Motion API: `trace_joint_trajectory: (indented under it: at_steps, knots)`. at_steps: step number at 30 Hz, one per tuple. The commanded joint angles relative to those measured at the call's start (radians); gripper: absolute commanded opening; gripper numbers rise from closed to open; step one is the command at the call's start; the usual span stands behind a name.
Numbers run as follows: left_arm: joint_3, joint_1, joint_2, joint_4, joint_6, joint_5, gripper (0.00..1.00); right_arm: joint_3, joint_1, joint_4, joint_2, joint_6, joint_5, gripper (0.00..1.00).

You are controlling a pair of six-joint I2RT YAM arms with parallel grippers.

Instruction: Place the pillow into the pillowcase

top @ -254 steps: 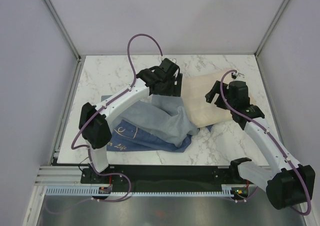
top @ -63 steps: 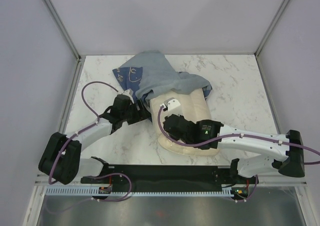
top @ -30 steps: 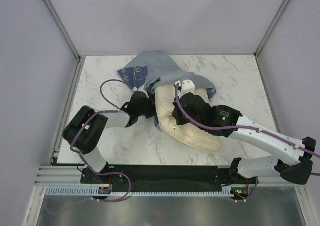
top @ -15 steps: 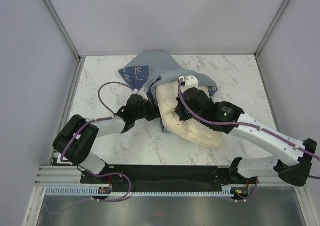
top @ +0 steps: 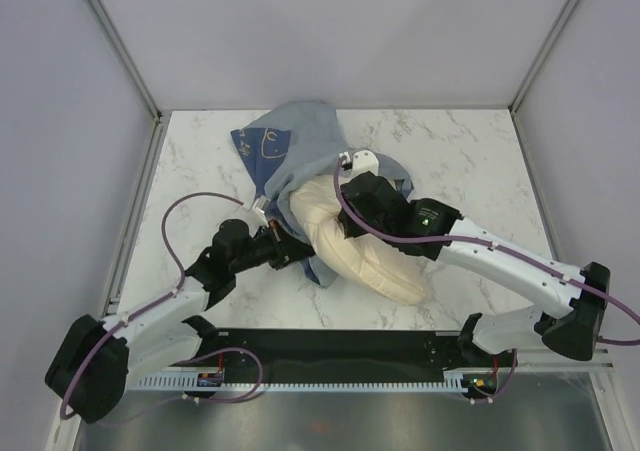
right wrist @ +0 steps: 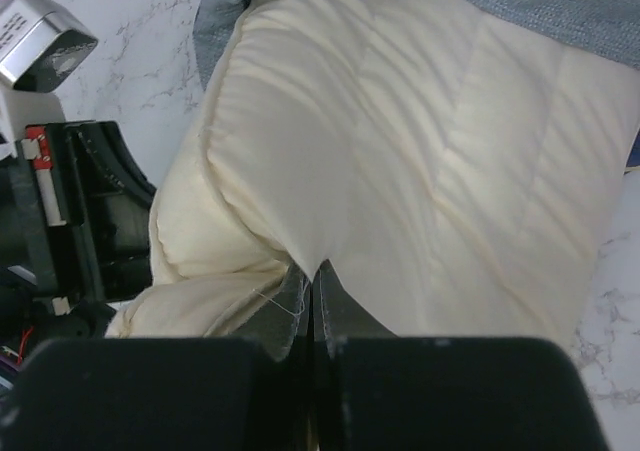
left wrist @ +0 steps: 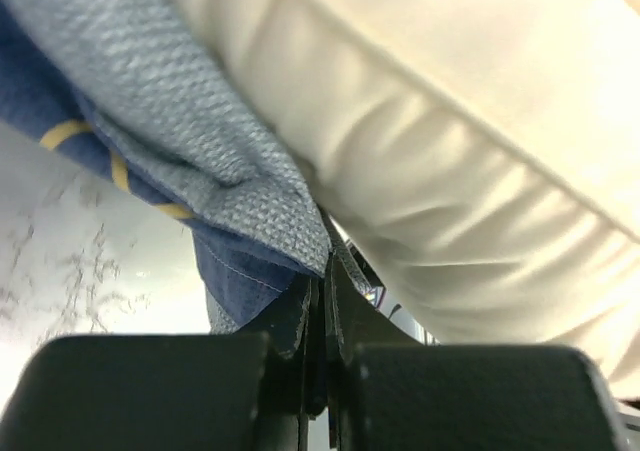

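- The pillow [top: 360, 251] lies in the middle of the desk [top: 480, 151]. Its long side runs from 10 o'clock to 4 o'clock in the top view.
- The pillowcase [top: 295, 136] is bunched at the 11 o'clock end of the pillow. It covers only that far end, and the rest of the pillow sticks out toward 4 o'clock.
- The left gripper [left wrist: 318, 279] has its jaws closed, pinching the edge of the pillowcase. The pillow sits right above that edge, touching the cloth.
- In the top view this left gripper [top: 290, 254] is at the pillow's 9 o'clock side, so it is the arm nearer to the open mouth of the case.
- The right gripper [right wrist: 308, 274] has its jaws closed too, pinching a fold of the pillow near its middle.
- I think the next move depends on this: the case mouth lies at 11 o'clock from the right jaws, so the pillow must go that way along its long side while the left arm holds the edge.
- A second ago the left jaws were open beside the cloth; now they are gripping it.
- Since then the left arm has pulled back toward 7 o'clock, and the pillow has shifted a little toward the near edge.
- Much earlier, the pillow lay at the right side with the case flat to its left.
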Motion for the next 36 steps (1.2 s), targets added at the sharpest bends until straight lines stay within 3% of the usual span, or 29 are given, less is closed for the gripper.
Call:
trace_joint_trajectory:
  at_steps: [1,5,10,11,14,16,18,22,24,28,36]
  knots:
    - [-0.017,-0.015,-0.18,-0.136,-0.063,0.109,0.02,-0.005,-0.032,0.082,0.065,-0.045,0.114,0.0]
    - [0.018,-0.011,-0.294,-0.342,-0.003,0.051,0.02,-0.016,-0.034,0.091,0.12,-0.055,0.123,0.0]
    - [0.004,0.032,-0.282,-0.404,0.042,0.022,0.02,-0.114,-0.02,0.201,0.035,-0.106,-0.099,0.02]
    - [-0.003,0.048,-0.26,-0.384,0.045,0.025,0.02,-0.128,-0.018,0.222,-0.004,-0.112,-0.209,0.1]
    - [-0.045,0.155,-0.187,-0.26,0.023,0.126,0.02,-0.143,-0.017,0.245,-0.053,-0.121,-0.284,0.28]
    - [-0.034,0.243,-0.15,-0.235,0.032,0.209,0.02,-0.13,-0.018,0.222,-0.074,-0.127,-0.238,0.35]
    - [0.001,0.299,-0.108,-0.236,0.055,0.247,0.02,-0.113,-0.034,0.196,-0.091,-0.128,-0.172,0.51]
    - [0.079,0.472,-0.006,-0.249,0.092,0.336,0.02,-0.054,-0.115,0.079,-0.099,-0.091,-0.031,0.64]
    - [0.121,0.517,0.036,-0.249,0.115,0.364,0.02,-0.063,-0.211,0.068,-0.111,-0.086,-0.02,0.66]
    - [0.17,0.557,0.083,-0.285,0.161,0.361,0.02,-0.143,-0.397,0.104,-0.119,-0.097,-0.159,0.66]
    - [0.181,0.559,0.05,-0.373,0.243,0.261,0.02,-0.267,-0.507,0.181,-0.032,-0.088,-0.195,0.72]
